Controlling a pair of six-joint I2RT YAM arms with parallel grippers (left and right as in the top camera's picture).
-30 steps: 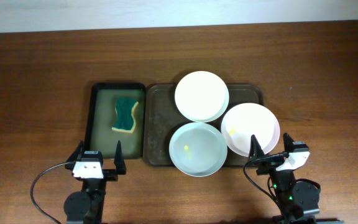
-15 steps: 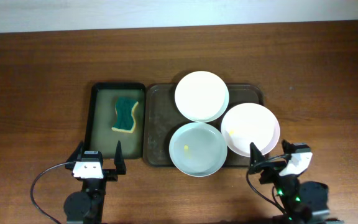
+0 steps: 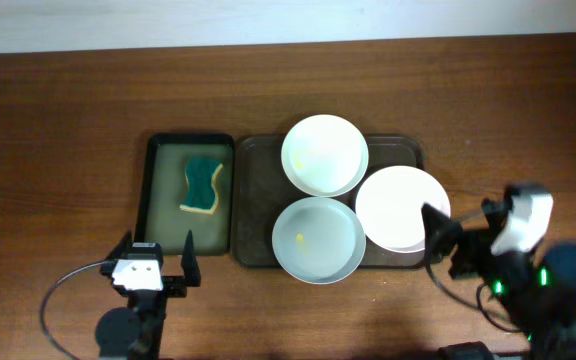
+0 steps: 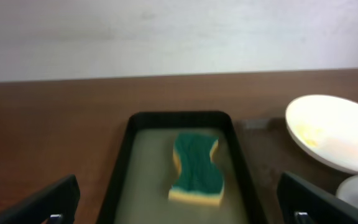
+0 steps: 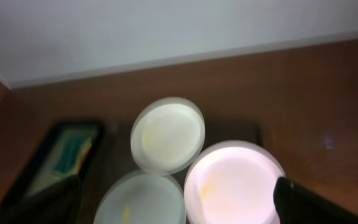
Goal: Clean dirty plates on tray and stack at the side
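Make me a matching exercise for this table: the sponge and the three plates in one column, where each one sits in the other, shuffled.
1. sponge
2. grey-blue plate
3. far white plate
4. right-side white plate

A. over the brown tray's near rim
B. in the narrow black tray
C. over the brown tray's right rim
D. over the brown tray's far rim

Pairs: 1-B, 2-A, 3-D, 4-C
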